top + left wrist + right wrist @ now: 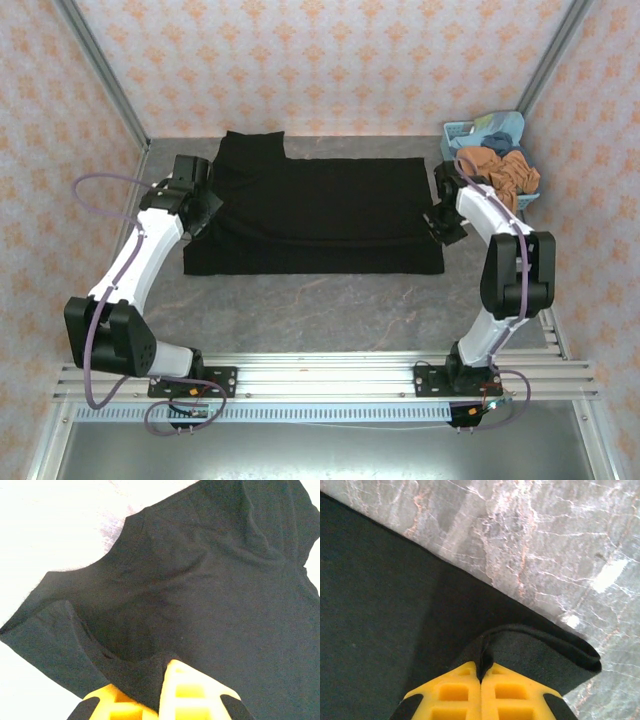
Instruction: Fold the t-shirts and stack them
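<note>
A large black t-shirt (320,215) lies spread across the middle of the grey table, plain side up, with one sleeve at the back left. My left gripper (203,207) sits at its left edge, shut on a pinch of black cloth. In the left wrist view that cloth (200,580) runs down between the yellow fingers of the left gripper (162,682). At the shirt's right edge my right gripper (445,222) is shut as well. The right wrist view has the right gripper (481,672) closed on a folded hem of the black shirt (380,605).
A light blue basket (455,130) stands at the back right corner with an orange-brown shirt (505,170) and a bluish one (495,140) heaped in it. Patterned walls close in the back and sides. Bare marbled table (320,310) lies between the shirt and the arm bases.
</note>
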Action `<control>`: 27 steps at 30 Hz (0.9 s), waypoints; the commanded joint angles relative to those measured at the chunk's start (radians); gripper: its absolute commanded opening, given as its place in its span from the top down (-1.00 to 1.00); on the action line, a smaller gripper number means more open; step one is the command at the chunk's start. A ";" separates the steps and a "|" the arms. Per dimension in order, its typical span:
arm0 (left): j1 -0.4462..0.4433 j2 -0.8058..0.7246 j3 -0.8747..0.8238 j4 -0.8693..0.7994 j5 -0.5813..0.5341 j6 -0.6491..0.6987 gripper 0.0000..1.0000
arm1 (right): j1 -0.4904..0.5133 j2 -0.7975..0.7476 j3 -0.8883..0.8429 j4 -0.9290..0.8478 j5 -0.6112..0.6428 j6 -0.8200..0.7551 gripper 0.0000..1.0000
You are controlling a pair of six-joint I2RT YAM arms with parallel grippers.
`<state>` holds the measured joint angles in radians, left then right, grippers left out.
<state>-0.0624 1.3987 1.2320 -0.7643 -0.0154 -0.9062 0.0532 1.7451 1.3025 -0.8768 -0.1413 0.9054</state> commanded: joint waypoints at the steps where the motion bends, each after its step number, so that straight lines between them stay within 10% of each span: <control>1: 0.013 0.025 0.053 0.030 -0.050 0.037 1.00 | -0.010 0.033 0.052 0.004 0.056 -0.009 1.00; 27: 0.039 0.235 0.160 0.059 -0.092 0.068 1.00 | -0.010 0.214 0.201 0.018 0.063 -0.027 1.00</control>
<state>-0.0387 1.6135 1.3567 -0.7235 -0.0647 -0.8616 0.0532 1.9312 1.4639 -0.8589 -0.1291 0.8898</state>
